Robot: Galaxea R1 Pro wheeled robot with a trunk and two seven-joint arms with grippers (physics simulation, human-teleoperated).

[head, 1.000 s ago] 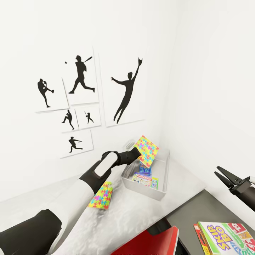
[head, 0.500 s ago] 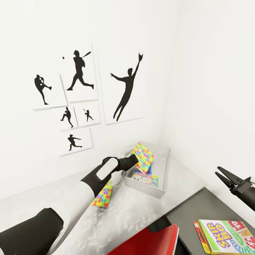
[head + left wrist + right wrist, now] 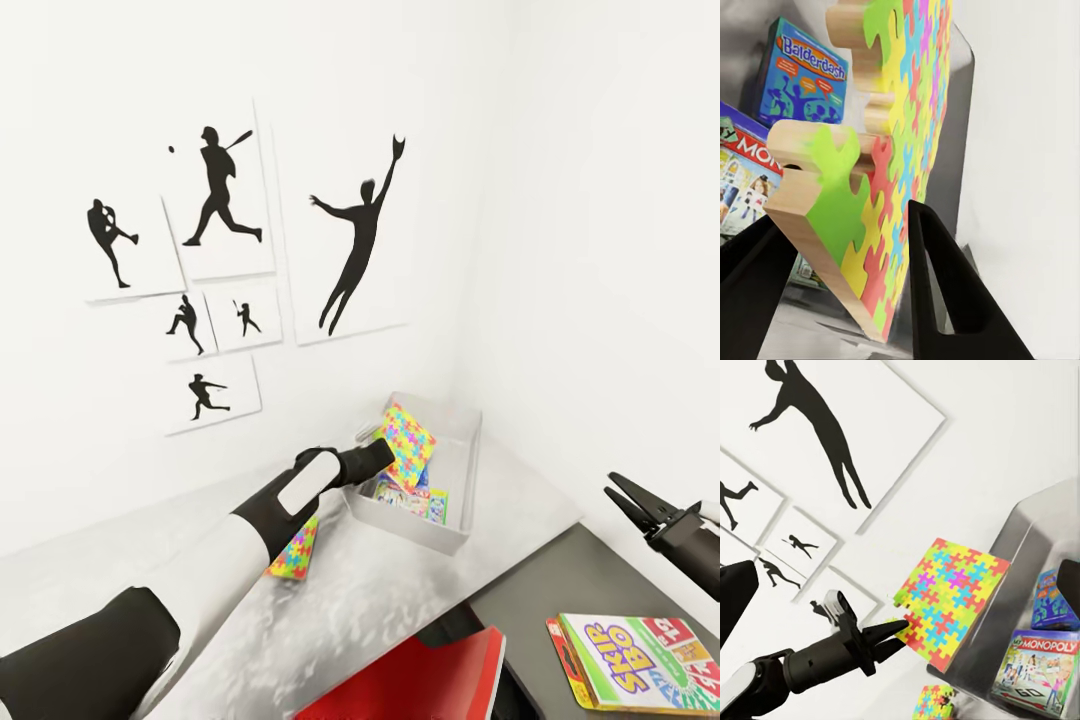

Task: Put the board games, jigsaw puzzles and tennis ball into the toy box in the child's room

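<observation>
Puzzle sheet [image 3: 407, 443] pinched at one corner by left gripper [image 3: 847, 247], held on edge and tilted over the toy box [image 3: 455, 500] so it can drop inside beside the two game boxes [image 3: 1039, 656]. Second puzzle [image 3: 295, 548] lies on the desk [image 3: 400, 590] under the arm. Right gripper [image 3: 628, 502] idle, jaws apart, empty. SKIP-BO box [image 3: 650, 665] waits on the dark wing.
</observation>
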